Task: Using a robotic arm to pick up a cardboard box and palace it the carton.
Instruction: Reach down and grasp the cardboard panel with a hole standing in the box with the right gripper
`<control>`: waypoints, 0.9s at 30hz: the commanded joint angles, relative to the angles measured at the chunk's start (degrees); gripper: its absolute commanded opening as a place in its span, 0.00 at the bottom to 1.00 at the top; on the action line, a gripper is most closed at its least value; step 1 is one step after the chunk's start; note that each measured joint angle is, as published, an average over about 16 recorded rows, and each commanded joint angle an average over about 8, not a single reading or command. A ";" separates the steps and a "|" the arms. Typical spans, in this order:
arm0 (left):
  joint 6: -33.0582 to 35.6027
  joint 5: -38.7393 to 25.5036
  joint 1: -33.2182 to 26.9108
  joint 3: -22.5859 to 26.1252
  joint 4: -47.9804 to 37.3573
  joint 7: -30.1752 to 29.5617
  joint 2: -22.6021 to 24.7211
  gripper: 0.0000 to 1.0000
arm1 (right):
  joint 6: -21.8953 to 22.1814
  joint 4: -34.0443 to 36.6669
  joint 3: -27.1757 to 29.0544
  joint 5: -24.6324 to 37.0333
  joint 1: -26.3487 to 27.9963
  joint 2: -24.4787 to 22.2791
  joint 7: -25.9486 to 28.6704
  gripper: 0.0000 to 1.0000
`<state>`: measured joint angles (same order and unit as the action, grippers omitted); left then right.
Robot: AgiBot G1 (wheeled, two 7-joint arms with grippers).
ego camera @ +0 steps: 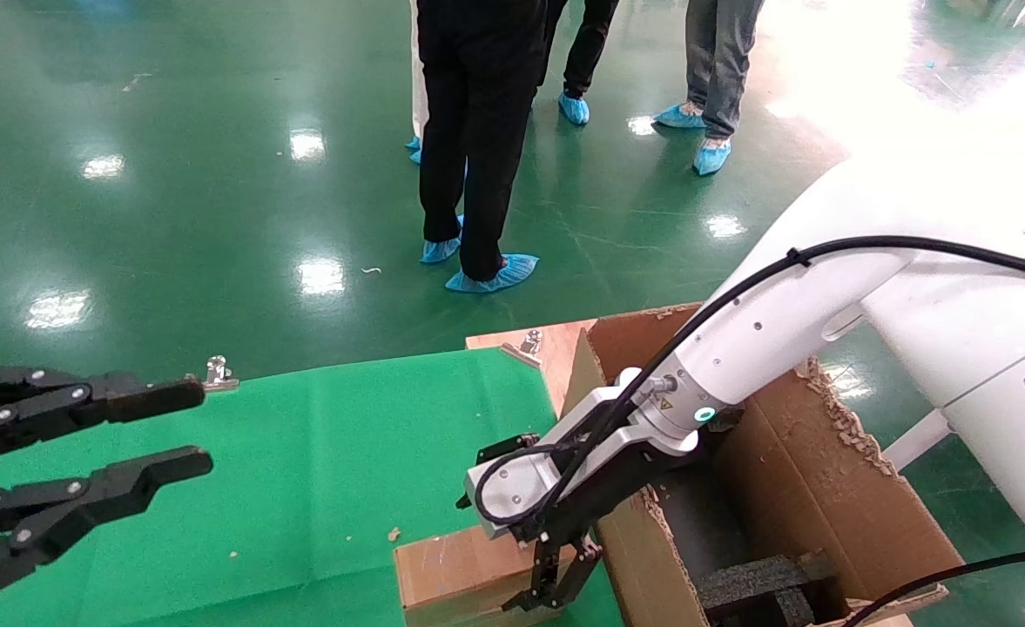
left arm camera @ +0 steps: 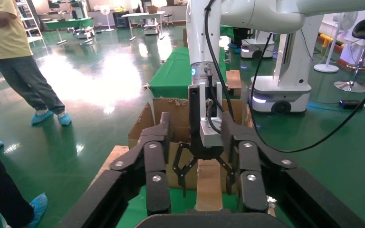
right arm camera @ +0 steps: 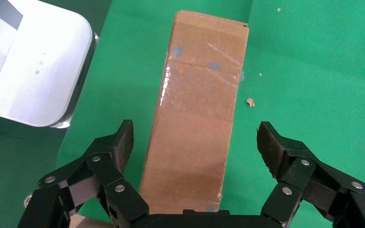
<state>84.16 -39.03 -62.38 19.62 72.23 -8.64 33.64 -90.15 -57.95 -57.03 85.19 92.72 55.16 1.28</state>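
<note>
The small brown cardboard box (ego camera: pixel 455 575) lies on the green cloth at the table's near edge, just left of the carton (ego camera: pixel 834 505). The white robotic arm reaches down over it, and my right gripper (ego camera: pixel 547 599) hangs open just above the box, one finger on each side of it. In the right wrist view the taped box (right arm camera: pixel 197 109) runs lengthwise between the spread fingertips (right arm camera: pixel 123 138) without touching them. The carton stands open with ragged flaps and black foam (ego camera: pixel 760 588) inside. My left gripper (ego camera: pixel 197 427) is open and holds nothing at the far left.
Green cloth (ego camera: pixel 347 453) covers the table, held by metal clips (ego camera: pixel 218 374) at its far edge. Several people in blue shoe covers (ego camera: pixel 493 274) stand on the green floor beyond. A white rounded housing (right arm camera: pixel 33 61) sits beside the table in the right wrist view.
</note>
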 commanded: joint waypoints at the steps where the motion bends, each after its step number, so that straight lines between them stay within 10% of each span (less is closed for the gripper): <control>1: 0.00 0.00 0.00 0.00 0.00 0.00 0.00 1.00 | 0.01 -0.06 0.11 -0.07 -0.09 -0.06 0.05 0.00; 27: 0.01 0.00 0.00 0.00 0.00 0.00 0.00 1.00 | 0.19 -0.30 0.47 -0.30 -0.39 -0.29 0.22 0.00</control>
<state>84.17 -39.03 -62.38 19.63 72.23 -8.64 33.64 -90.04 -58.17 -56.46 84.35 92.73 54.63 1.48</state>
